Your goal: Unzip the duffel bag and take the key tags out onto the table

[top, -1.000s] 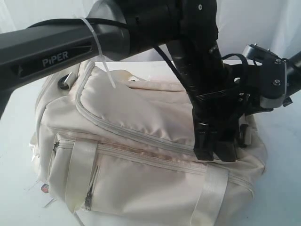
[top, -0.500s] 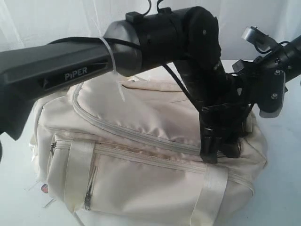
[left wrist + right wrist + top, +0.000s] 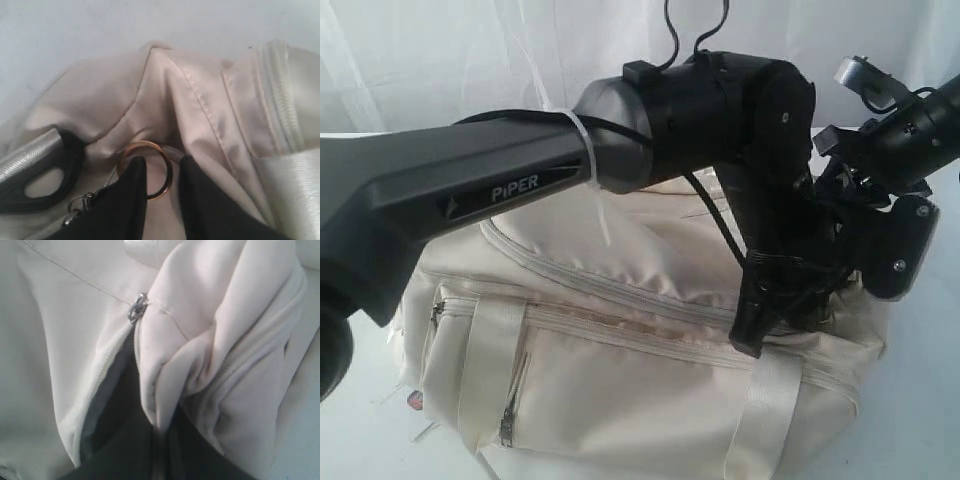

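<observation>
The cream duffel bag (image 3: 620, 390) fills the table (image 3: 920, 400). My left gripper (image 3: 760, 335) reaches across to the bag's right end. In the left wrist view it (image 3: 162, 172) stands open, with a brass zipper ring (image 3: 145, 170) lying against one fingertip and its rim in the gap. My right gripper (image 3: 840, 290) is at the same end. In its wrist view it (image 3: 162, 427) is shut on a fold of the bag's cream fabric (image 3: 200, 325). Beside that fold a zipper slider (image 3: 137, 307) sits above an opened stretch showing dark lining (image 3: 112, 405). The key tags are hidden.
A white pleated curtain (image 3: 420, 60) hangs behind. The left arm's long grey link (image 3: 470, 190) crosses above the bag. A black D-ring with grey webbing (image 3: 40, 170) lies near the left fingers. A small red-marked label (image 3: 415, 400) pokes out under the bag's left corner.
The left arm has lowered and swung, its gripper shifting slightly left along the bag's top. The right gripper has risen a little at the bag's right end.
</observation>
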